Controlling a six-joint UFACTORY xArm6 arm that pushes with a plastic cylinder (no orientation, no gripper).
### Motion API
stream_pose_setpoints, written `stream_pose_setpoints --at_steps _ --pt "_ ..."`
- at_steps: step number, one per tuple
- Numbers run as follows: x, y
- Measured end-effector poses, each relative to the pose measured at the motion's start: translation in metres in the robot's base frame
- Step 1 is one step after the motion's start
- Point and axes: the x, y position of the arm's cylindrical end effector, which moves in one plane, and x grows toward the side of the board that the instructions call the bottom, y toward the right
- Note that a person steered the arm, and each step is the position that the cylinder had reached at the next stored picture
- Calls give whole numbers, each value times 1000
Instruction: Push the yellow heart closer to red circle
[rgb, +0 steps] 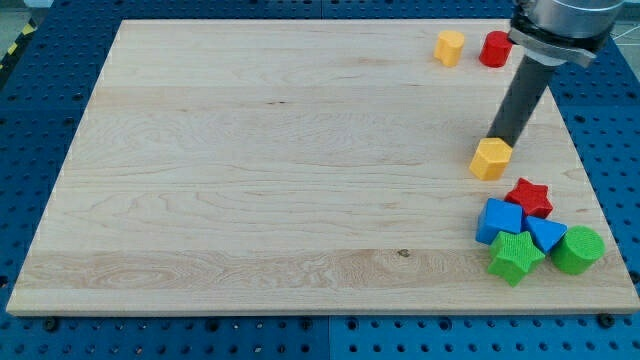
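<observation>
The yellow heart sits near the board's top edge, right of centre. The red circle stands just to its right, with a small gap between them. My dark rod comes down from the view's upper right. My tip is well below the red circle, against the upper edge of a yellow hexagon. The tip is about a quarter of the board's depth below the yellow heart and a little to its right.
A cluster lies at the board's lower right: a red star, a blue cube, a blue triangle, a green star and a green circle. The wooden board ends just right of them.
</observation>
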Motion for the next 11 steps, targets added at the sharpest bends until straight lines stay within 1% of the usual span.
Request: stream_pose_setpoints --at_steps 1,3,4,5,6,8,9,11 --pt "0 -19" --pt "18 -25" --pt "-6 -34" --pt "-45 -47" --pt "-66 -53" --pt "-160 -73" --pt "-191 -70" --pt "-177 8"
